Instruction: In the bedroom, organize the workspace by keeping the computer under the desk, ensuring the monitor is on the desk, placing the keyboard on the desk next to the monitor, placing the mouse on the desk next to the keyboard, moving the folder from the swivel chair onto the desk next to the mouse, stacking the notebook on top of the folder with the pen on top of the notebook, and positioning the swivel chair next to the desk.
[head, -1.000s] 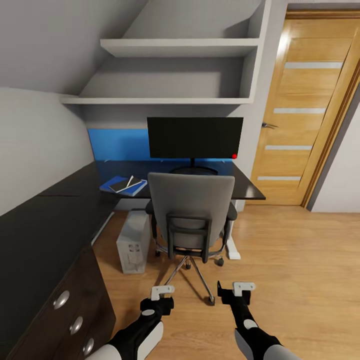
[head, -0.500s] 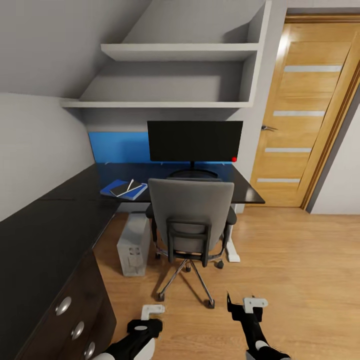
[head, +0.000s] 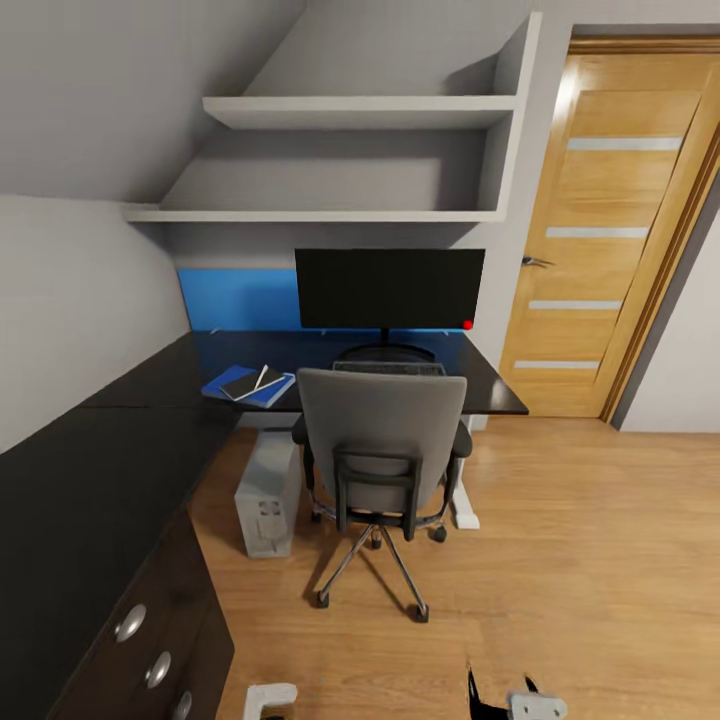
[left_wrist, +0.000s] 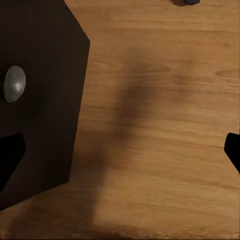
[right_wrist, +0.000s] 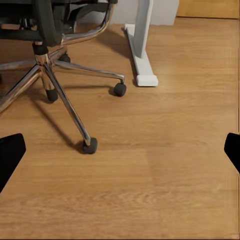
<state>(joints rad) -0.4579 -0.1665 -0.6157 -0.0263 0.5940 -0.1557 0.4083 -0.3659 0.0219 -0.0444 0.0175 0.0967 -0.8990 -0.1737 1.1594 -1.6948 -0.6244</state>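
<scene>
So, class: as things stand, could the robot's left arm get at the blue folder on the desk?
Probably not yet. The left gripper sits low at the view's near edge, while the blue folder lies far back on the desk, beyond the black cabinet. The base would likely have to roll closer.

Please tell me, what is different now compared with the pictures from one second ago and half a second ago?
Both arms drew back toward the robot: the left gripper and right gripper now show only at the head view's bottom edge, holding nothing. The view itself shifted a little, so the camera moved. The chair, monitor, folder with notebook and pen, and computer kept their places.
</scene>
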